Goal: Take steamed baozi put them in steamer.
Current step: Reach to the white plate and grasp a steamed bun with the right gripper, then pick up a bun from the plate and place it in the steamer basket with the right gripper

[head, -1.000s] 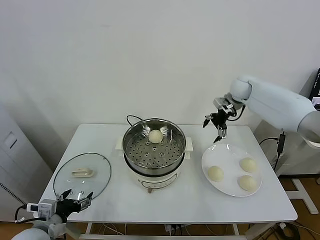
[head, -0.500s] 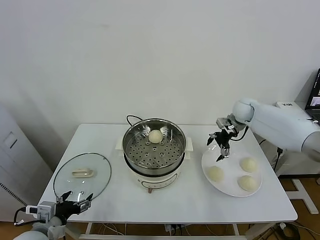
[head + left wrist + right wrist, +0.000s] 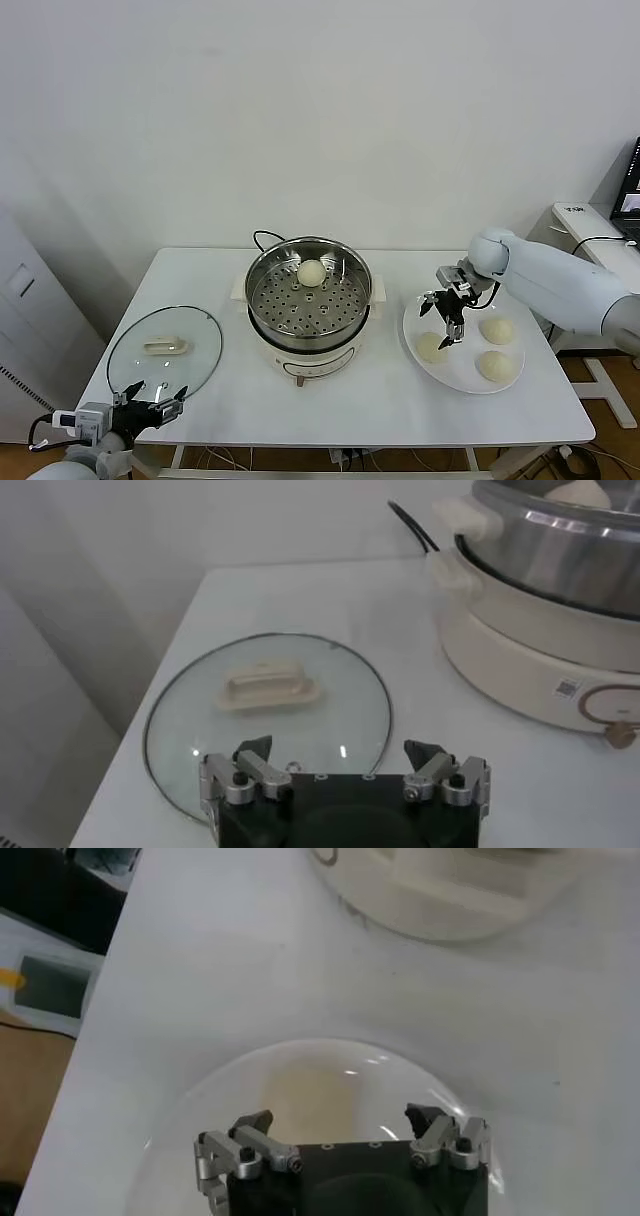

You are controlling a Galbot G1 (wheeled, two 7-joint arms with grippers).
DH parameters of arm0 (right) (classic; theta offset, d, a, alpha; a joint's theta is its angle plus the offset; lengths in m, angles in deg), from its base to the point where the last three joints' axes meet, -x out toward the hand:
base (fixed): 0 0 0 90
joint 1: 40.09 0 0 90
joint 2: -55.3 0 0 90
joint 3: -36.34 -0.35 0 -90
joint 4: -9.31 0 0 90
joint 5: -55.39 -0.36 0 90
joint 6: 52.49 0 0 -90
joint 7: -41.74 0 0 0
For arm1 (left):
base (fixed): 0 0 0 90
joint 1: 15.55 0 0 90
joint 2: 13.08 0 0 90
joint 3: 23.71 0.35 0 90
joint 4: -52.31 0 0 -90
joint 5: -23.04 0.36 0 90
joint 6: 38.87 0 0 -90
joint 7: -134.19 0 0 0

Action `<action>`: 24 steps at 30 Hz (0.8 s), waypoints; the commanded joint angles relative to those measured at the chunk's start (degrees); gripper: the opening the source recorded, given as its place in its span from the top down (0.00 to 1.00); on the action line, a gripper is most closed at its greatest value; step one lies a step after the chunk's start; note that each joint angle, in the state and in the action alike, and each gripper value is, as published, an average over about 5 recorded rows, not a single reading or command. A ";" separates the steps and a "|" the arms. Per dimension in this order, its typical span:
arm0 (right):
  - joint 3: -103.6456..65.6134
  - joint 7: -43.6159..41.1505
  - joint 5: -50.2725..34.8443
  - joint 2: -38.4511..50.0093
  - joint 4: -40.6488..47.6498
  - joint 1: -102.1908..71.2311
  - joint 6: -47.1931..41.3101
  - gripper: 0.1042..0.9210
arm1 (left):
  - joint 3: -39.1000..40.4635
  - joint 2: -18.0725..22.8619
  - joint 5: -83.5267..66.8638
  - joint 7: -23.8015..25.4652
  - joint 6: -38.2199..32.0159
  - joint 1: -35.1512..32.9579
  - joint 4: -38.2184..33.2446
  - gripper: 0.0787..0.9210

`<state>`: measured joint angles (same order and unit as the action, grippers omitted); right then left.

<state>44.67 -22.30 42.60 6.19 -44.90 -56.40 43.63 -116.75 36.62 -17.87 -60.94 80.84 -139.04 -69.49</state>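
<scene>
Baozi [image 3: 431,346] just below right hand [image 3: 441,320]

The left tool [image 3: 345,770] hangs with its two fingers spread apart over the near edge of a round clear glass lid with a cream handle [image 3: 268,720], which lies flat on the white bench [image 3: 330,610]. To the right stands the shiny steel steamer on its cream cooker base [image 3: 545,590], a black cord [image 3: 410,525] trailing behind it.
</scene>
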 commanded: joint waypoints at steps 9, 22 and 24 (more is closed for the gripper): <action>-5.62 0.31 4.47 0.03 0.81 -6.01 0.26 0.16 | 0.16 0.21 0.06 -0.09 0.32 0.25 -0.44 0.12; -6.21 -0.32 5.71 -0.14 0.60 -5.94 0.33 0.47 | 0.21 0.32 0.07 -0.30 0.38 0.52 -0.47 0.12; -5.69 -0.47 5.72 -0.09 0.37 -5.36 0.29 0.51 | 0.22 0.32 0.07 -0.35 0.42 0.52 -0.51 0.12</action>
<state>39.29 -22.59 47.76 6.05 -44.48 -61.72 43.91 -116.56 36.94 -17.80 -61.20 81.20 -138.54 -69.94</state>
